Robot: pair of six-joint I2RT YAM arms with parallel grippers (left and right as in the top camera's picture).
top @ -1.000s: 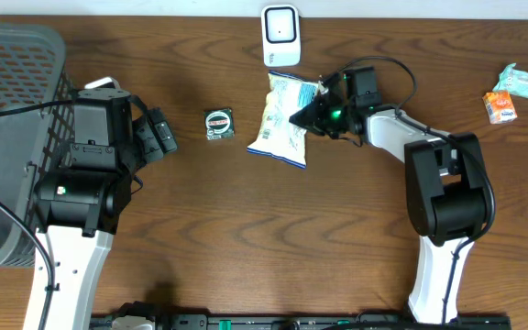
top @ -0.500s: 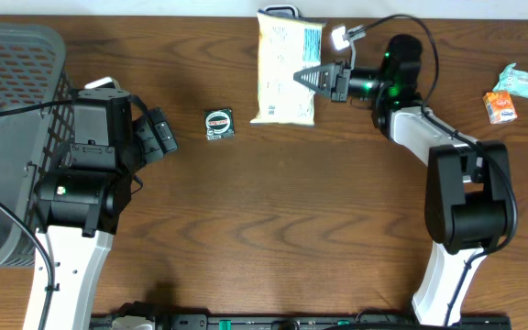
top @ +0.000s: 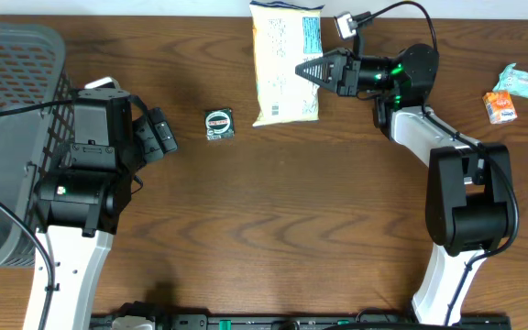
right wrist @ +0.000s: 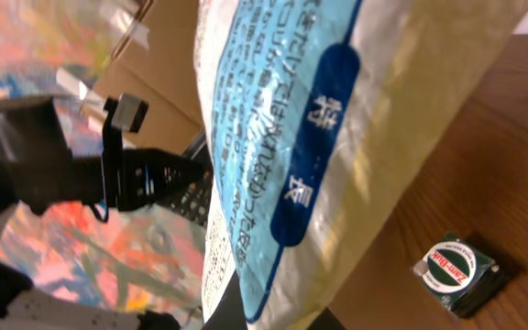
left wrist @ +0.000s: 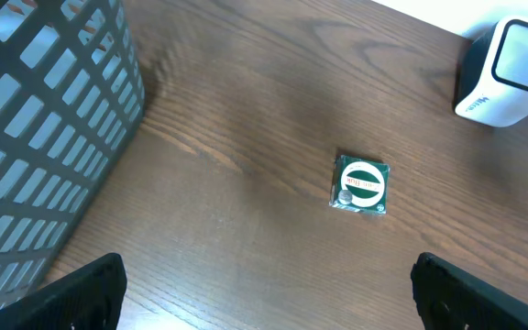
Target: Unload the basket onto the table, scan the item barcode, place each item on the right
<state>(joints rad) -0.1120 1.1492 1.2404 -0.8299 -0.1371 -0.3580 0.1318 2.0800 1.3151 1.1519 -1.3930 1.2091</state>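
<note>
Well, my right gripper (top: 312, 70) is clamped on the side of the chip bag (top: 286, 62), held up at the far edge of the table (top: 273, 229) with its long way pointing away from me, likely over the white scanner (left wrist: 507, 71), while my left gripper (top: 161, 135) sits open, well apart.

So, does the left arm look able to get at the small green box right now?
Probably yes. The left hand is open and empty, and the green box lies flat on bare table ahead of it, with nothing between them.
</note>
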